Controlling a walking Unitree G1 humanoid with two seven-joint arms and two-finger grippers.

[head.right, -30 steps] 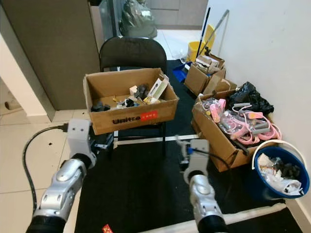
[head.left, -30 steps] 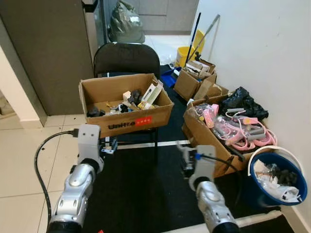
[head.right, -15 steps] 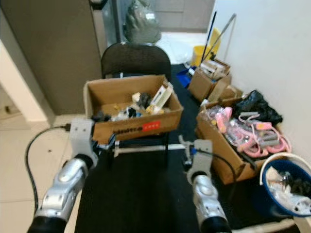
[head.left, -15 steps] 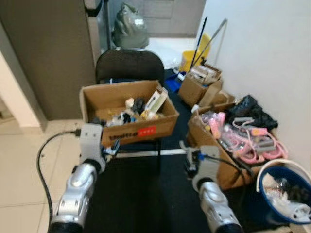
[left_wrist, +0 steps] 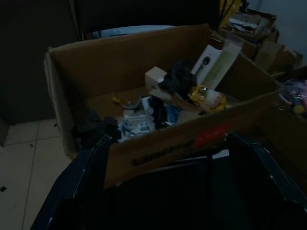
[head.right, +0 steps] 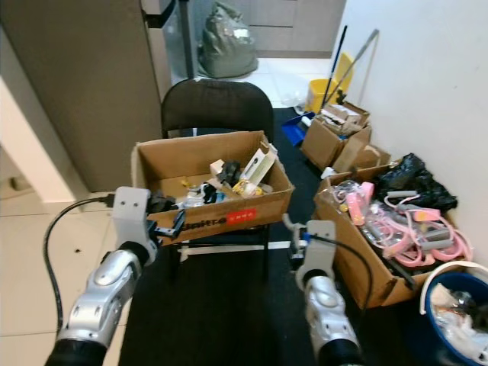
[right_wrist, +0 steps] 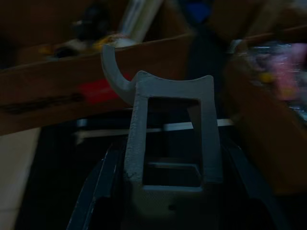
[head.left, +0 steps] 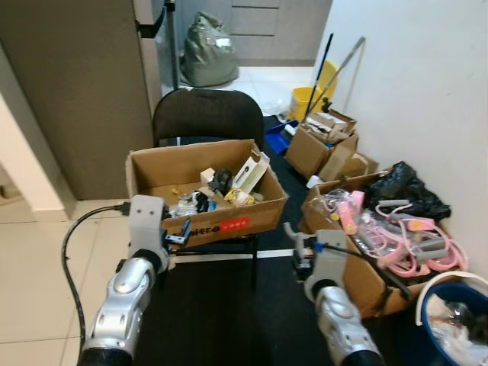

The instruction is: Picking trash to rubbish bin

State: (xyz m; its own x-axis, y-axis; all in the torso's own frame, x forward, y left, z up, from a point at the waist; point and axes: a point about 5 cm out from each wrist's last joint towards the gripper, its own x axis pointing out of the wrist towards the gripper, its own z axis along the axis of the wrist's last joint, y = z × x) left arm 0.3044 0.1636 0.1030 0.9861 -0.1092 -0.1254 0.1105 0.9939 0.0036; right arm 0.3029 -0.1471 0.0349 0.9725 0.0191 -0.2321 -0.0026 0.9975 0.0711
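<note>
A cardboard box [head.left: 252, 221] with several bits of trash, among them a white carton [left_wrist: 211, 60] and a yellow wrapper [left_wrist: 207, 96], rests on a black chair [head.left: 200, 114]. The blue rubbish bin [head.left: 425, 343], lined in white, stands at the lower right by the wall. My left gripper [head.left: 179, 235] is open, just short of the box's front left corner. My right gripper [head.left: 299, 248] hovers over the black mat, right of the chair. It has a grey hooked plastic finger and holds nothing.
An open box of pink items [head.left: 381, 236] sits between the chair and the bin, with a black bag [head.left: 408, 194] behind it. Smaller boxes [head.left: 320, 145], a yellow bucket [head.left: 309, 99] and mops stand further back. A dark cabinet [head.left: 76, 91] rises at left. Tiled floor [head.left: 38, 290] lies left of the mat.
The whole view has shifted: the box and chair look nearer and lower, and the bin has slid toward the bottom right corner. Both grippers keep the same pose.
</note>
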